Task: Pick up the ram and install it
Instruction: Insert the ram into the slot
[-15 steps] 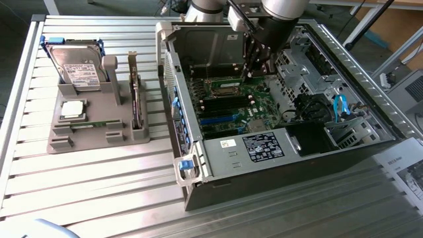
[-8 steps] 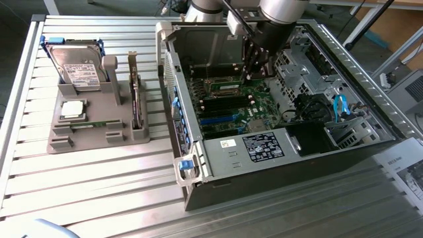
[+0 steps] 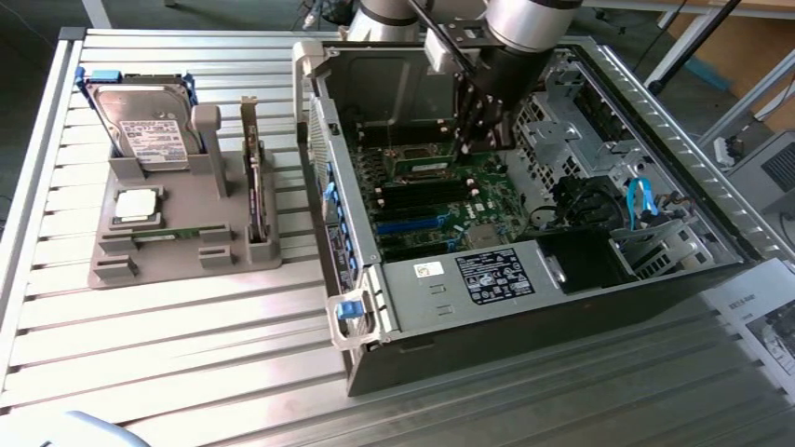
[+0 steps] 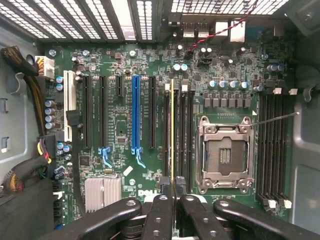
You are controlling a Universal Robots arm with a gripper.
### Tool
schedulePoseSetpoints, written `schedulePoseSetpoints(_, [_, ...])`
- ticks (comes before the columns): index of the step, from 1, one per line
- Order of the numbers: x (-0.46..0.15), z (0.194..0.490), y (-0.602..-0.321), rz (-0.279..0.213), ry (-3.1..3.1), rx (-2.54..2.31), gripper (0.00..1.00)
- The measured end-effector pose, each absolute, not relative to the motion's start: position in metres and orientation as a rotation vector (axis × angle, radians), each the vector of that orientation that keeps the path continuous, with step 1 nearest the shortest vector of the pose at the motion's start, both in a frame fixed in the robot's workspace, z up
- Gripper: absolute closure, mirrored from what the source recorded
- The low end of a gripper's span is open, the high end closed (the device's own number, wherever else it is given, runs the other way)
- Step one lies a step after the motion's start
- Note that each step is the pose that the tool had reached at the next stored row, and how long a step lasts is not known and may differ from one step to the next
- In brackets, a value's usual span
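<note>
Ram [image 4: 172, 130] is pinched between the narrow-set fingers of the hand [image 4: 173, 197]. It is carried edge-on, so in the wrist view it reads as a thin yellowish line running along the dark memory slots [image 4: 182, 135] just beside the empty processor socket [image 4: 223, 155]. That slot-parallel hold looks chosen so the contact edge can meet a slot squarely; whether it already touches one I cannot tell.

In the exterior view the hand [image 3: 482, 138] hangs deep inside the open computer case [image 3: 372, 307], with a metal cage [image 3: 385, 88] and the case walls close around the arm. Farther along the motherboard [image 4: 120, 125] sit a blue expansion slot [image 4: 135, 115] and a second bank of memory slots [image 4: 274, 145].

Out on the desk [image 3: 186, 354], a grey holder [image 3: 112, 270] keeps a hard drive [image 3: 147, 130], a silver processor [image 3: 137, 207] and a dark expansion card [image 3: 257, 186], well apart from the work.
</note>
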State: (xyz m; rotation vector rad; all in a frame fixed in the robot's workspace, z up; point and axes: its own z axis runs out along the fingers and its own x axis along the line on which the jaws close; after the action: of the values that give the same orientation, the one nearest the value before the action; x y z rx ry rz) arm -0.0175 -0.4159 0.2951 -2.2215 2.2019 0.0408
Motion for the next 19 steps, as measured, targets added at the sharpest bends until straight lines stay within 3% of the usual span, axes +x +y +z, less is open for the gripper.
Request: schedulePoseSetpoints(19, [-0.018, 0.274, -0.416, 0.041, 2.202, -2.221, 0.88])
